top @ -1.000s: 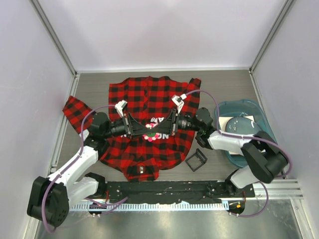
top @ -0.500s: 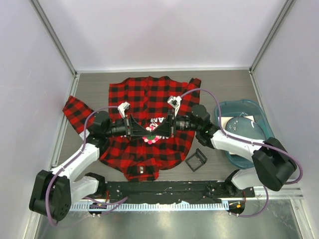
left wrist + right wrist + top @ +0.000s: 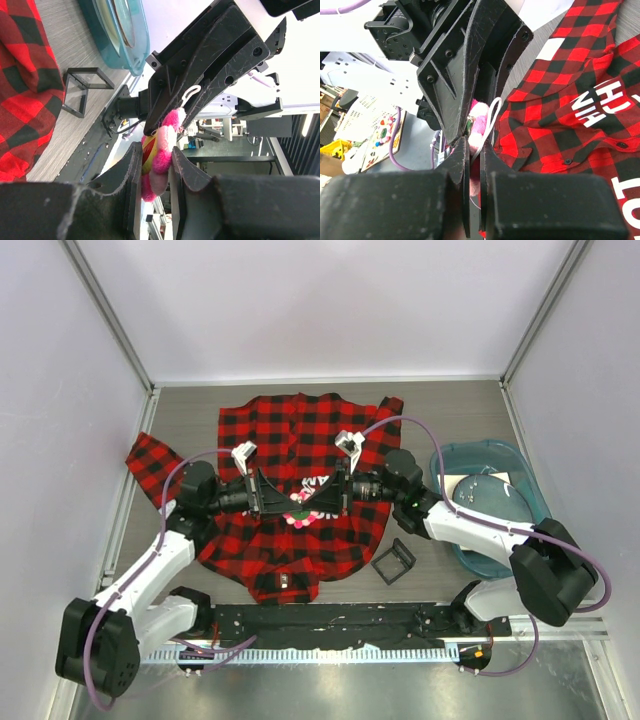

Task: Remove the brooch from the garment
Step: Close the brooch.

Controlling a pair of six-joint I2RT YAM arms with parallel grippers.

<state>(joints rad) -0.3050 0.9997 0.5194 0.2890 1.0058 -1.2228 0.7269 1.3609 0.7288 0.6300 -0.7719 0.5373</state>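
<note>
The brooch point(image 3: 161, 145), a fluffy pink flower with a yellow centre, is held edge-on between the nearly closed fingers of the left gripper point(image 3: 154, 162). Just beyond those tips, its white loop point(image 3: 190, 94) is pinched by the closed right gripper point(image 3: 474, 147). The red-and-black checked garment point(image 3: 290, 430) is spread beneath both.

The right gripper point(image 3: 474, 145) fills the foreground, its jaws nearly closed on the pink brooch point(image 3: 479, 117) and its thin white loop point(image 3: 493, 116). Level with the brooch, the black left gripper point(image 3: 466, 124) points sideways and holds it. To the brooch's right lies the red-and-black checked garment point(image 3: 555, 120) with white lettering point(image 3: 600, 97).
</note>
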